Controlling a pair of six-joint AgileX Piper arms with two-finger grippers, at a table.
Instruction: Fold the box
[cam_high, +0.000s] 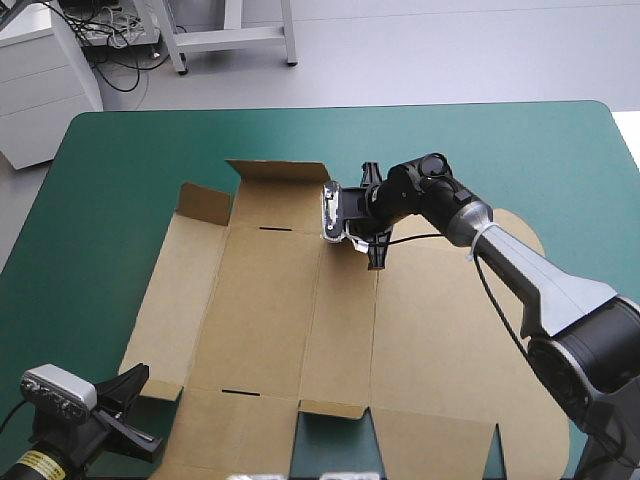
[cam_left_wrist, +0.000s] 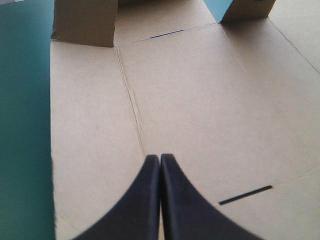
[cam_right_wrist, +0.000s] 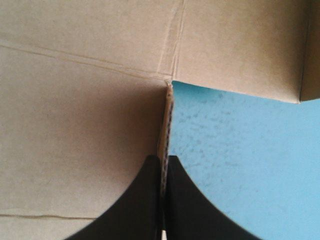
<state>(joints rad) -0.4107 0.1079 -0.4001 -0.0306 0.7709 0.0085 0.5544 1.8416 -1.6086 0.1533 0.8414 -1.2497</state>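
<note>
From above, the box (cam_high: 270, 310) lies as a cut brown sheet across the middle of the teal-green table (cam_high: 110, 150), most of it flat. Only its far edge is up, where a long wall (cam_high: 280, 180) and a small corner flap (cam_high: 205, 203) stand. The right gripper (cam_high: 365, 235) is at that far edge, just beside the long wall. The left gripper (cam_high: 135, 410) hangs over the sheet's near left corner. Folding looks barely begun: the side walls, the near flaps and the tucking are all left to do.

Along the left wrist, the left gripper (cam_left_wrist: 160, 162) is clenched with nothing between its black fingers. Its tip is well above a flat panel (cam_left_wrist: 200, 110) beside a crease, and does not touch the board. A narrow slot (cam_left_wrist: 245, 195) lies close by.

Along the right wrist, the right gripper (cam_right_wrist: 164, 162) pinches the thin edge of an upright flap (cam_right_wrist: 168, 125), with brown board on one side and bare cover (cam_right_wrist: 240, 150) on the other. As a container the box holds nothing, since no tray has formed.
</note>
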